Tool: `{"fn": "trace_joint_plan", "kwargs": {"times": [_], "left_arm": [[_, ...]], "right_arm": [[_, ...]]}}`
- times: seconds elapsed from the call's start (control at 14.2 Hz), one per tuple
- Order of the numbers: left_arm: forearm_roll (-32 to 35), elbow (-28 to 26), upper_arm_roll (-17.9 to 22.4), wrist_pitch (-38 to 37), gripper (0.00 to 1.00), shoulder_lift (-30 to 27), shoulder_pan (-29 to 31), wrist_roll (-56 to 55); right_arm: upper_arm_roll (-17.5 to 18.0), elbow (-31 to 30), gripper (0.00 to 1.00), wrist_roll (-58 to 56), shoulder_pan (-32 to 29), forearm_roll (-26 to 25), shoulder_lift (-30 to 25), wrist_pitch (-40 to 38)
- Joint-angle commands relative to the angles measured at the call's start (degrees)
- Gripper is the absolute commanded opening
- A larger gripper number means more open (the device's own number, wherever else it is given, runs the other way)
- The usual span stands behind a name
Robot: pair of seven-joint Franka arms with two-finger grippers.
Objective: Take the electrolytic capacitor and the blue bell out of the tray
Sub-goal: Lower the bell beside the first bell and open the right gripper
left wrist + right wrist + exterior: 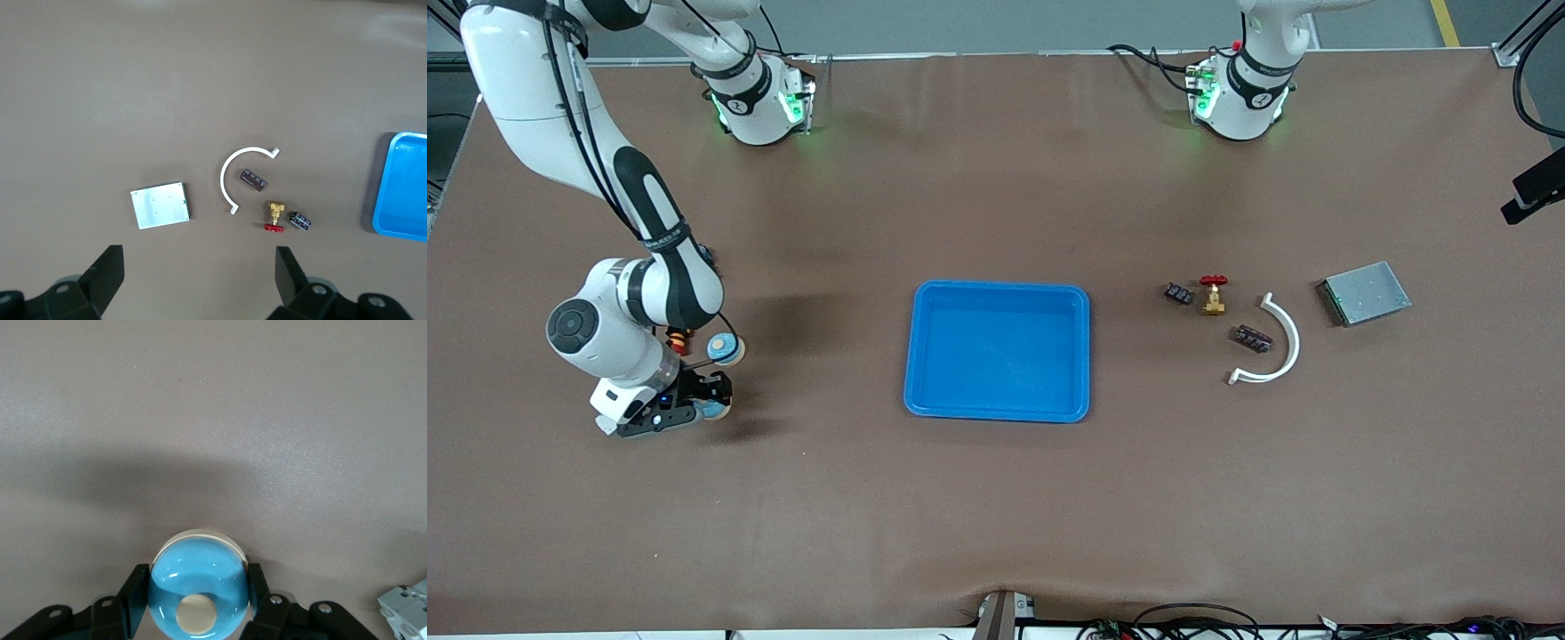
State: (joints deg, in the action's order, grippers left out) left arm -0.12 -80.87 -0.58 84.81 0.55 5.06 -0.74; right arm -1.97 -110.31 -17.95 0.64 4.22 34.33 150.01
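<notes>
Glossy blue domed bell (199, 587) clamped in right gripper (199, 600); left gripper (200, 273) spread wide.

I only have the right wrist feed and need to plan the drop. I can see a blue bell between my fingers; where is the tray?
Observer: The blue tray lies mid-table, toward the left arm's end from the right gripper, which is shut on the bell.
Operator: Anything close to my gripper that I could bump?
Observer: Yes, a second bell stands on the table right beside it.
Operator: And the left arm?
Observer: It waits; the left gripper is open, high over the small parts at its own end of the table.
Operator: Are capacitors there?
Observer: Two capacitors lie near a white curved piece.
</notes>
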Motion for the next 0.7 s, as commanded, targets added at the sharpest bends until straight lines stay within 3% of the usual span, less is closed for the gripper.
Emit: {"fn": "trace_joint_plan", "kwargs": {"times": [0.0,0.07,0.63], "left_arm": [[-0.5,-0.9,0.0,-0.4,1.00,-1.2,0.0,0.0],[-0.6,-0.9,0.0,-0.4,1.00,-1.2,0.0,0.0],[-0.7,-0.9,0.0,-0.4,1.00,-1.0,-0.1,0.0]], "right_arm": [[1.1,1.0,0.79,-1.5,-1.2,1.4,1.4,0.4],[1.1,1.1,1.00,-1.5,-1.2,1.4,1.4,0.4],[1.2,1.9,1.00,-1.0,-1.3,1.5,-0.7,-1.4]]}}
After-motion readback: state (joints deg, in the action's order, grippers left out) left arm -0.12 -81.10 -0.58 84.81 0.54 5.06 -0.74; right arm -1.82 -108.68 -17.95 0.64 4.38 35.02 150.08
